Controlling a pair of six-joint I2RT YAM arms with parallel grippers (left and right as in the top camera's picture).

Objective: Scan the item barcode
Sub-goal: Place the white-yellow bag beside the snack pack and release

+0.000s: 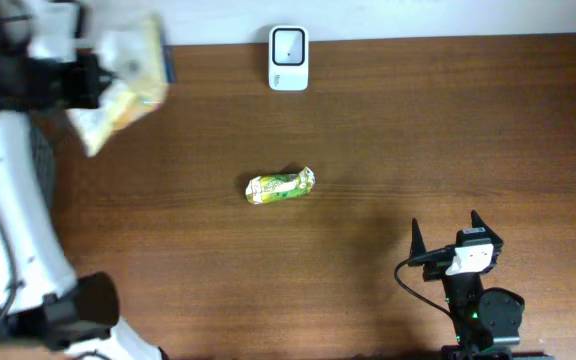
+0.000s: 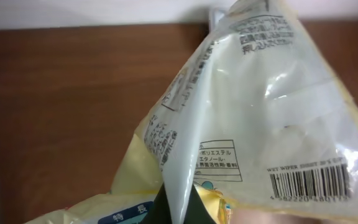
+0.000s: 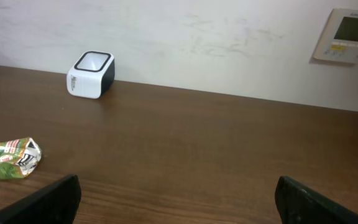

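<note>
Right hand (image 1: 446, 224) nearest, well short of scanner (image 1: 288, 58), jaws wide, empty. Green packet (image 1: 280, 186) on worktop (image 1: 388, 130), near side of scanner, untouched. Left hand (image 1: 96, 80) clamped tight on wipes pack (image 1: 126, 72), seemingly raised, well left of scanner, about level with it. Barcode (image 2: 309, 182) on pack corner faces left wrist camera. Judgement: pick-up done. Left to do: carry pack across to scanner, turn barcode toward its window. Scan not yet made.

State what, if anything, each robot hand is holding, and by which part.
The left hand is shut on the pale yellow wet-wipes pack, pinching it by one edge. The right hand is open and holds nothing.
</note>
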